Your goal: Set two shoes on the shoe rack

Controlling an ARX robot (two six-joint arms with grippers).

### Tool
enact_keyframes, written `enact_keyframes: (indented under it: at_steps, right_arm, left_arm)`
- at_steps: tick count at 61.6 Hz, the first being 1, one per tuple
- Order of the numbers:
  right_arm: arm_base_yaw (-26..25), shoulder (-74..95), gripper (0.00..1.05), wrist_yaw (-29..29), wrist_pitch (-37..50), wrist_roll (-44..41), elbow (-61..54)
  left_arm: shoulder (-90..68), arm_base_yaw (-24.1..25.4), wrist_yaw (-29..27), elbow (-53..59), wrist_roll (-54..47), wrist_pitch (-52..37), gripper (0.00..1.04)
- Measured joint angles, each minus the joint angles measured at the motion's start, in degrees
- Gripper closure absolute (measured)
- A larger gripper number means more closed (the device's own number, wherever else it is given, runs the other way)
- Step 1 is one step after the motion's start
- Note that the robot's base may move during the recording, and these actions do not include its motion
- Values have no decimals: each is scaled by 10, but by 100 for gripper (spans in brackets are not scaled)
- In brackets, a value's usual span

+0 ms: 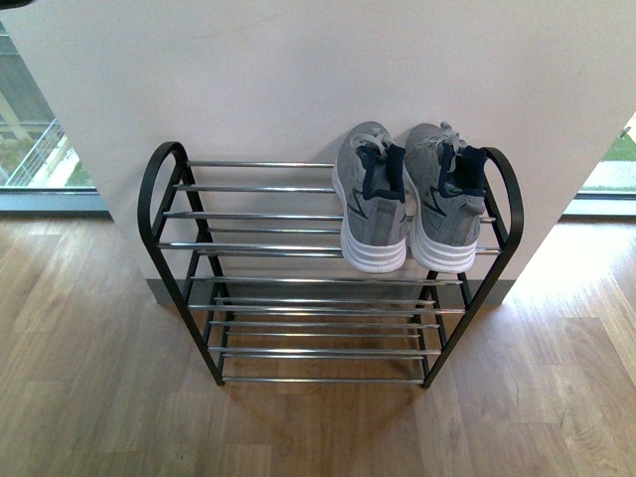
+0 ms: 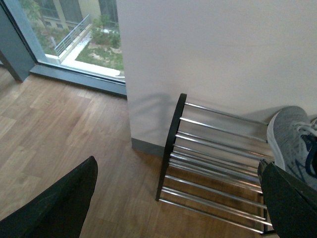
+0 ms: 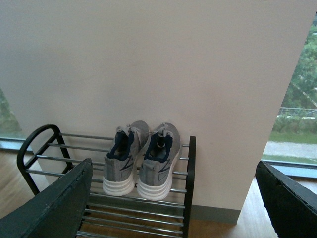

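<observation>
Two grey knit sneakers (image 1: 373, 204) stand side by side on the shoe rack (image 1: 258, 189), top tier, ahead of the left hand (image 2: 177, 168) and right hand (image 3: 173, 166), both released; side marks unreadable.

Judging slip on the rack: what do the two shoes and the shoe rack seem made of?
Two shoes: grey knit-looking fabric uppers, white ribbed soles, probably foam or rubber. Shoe rack: bars reflect brightly, likely chromed metal; black frame, probably painted metal.
</observation>
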State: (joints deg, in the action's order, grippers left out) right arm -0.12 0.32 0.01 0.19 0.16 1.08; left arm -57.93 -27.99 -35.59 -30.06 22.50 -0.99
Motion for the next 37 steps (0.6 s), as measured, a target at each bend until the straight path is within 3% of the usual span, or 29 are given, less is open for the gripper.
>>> enact_keyframes:
  at_steps: [8,22,31,37]
  right_arm:
    - [0,0,9,0,0,0,0]
    - [0,0,9,0,0,0,0]
    - [0,0,9,1,0,0,0]
    - [0,0,9,0,0,0,0]
  left_arm:
    - [80,-13,-23,44,14,41,9]
    - [152,-4,-7,70,36,66,10]
    - [206,50,135,183,-114,-198,34]
    - [238,81,165,205,-170,-229,48]
